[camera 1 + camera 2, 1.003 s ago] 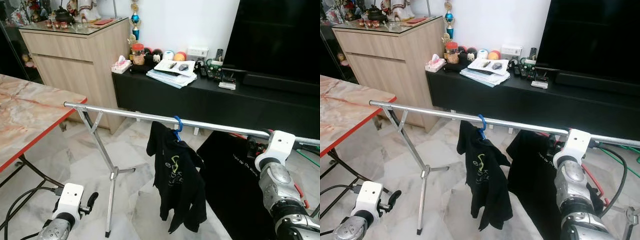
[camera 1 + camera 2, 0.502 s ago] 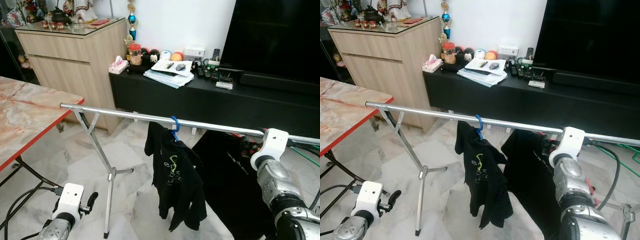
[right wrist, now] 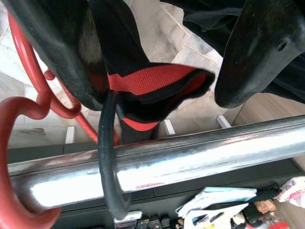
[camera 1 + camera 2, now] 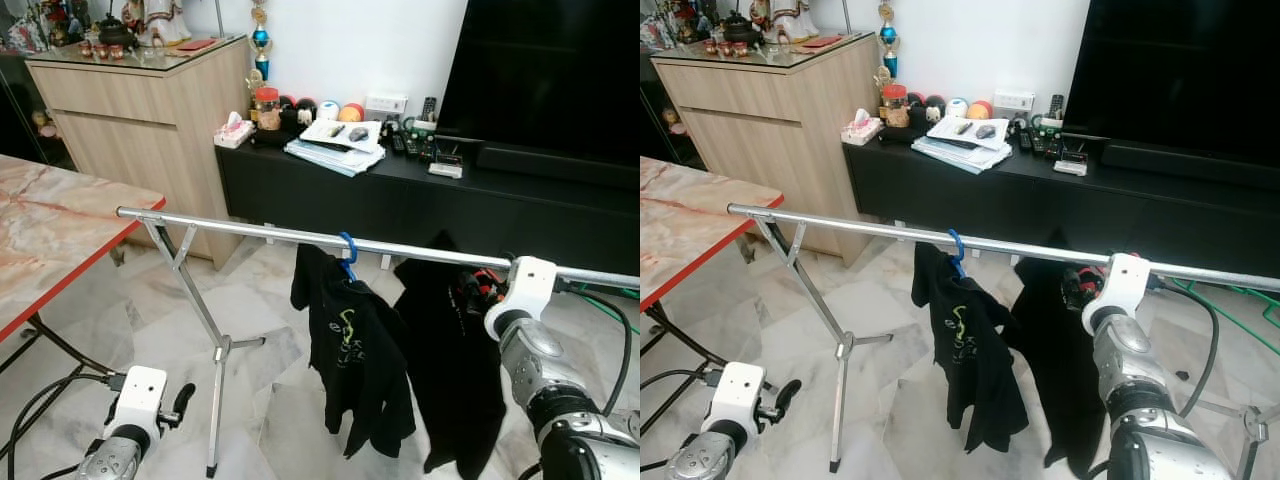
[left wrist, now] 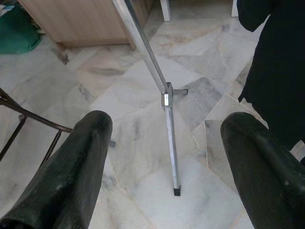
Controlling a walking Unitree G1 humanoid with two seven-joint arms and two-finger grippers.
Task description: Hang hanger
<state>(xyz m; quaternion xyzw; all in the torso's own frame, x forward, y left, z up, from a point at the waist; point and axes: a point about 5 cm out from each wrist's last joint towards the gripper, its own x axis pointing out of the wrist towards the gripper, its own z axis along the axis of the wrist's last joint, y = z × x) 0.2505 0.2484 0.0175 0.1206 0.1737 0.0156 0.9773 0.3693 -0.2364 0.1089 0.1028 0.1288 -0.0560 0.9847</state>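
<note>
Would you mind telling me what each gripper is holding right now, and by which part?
The right gripper is open around the collar of the black shirt at the rail, holding nothing. The left gripper hangs open, holding nothing.

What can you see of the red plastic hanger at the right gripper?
The red plastic hanger has a glossy, rounded hook curled over the silver metal rail, with thinner red bars running down behind. A separate black-hooked hanger carries a black garment with a red-lined collar, which hangs to the right of the black printed shirt on the blue hanger. The right gripper straddles the collar just below the rail; its fingers do not clamp the hanger.
</note>
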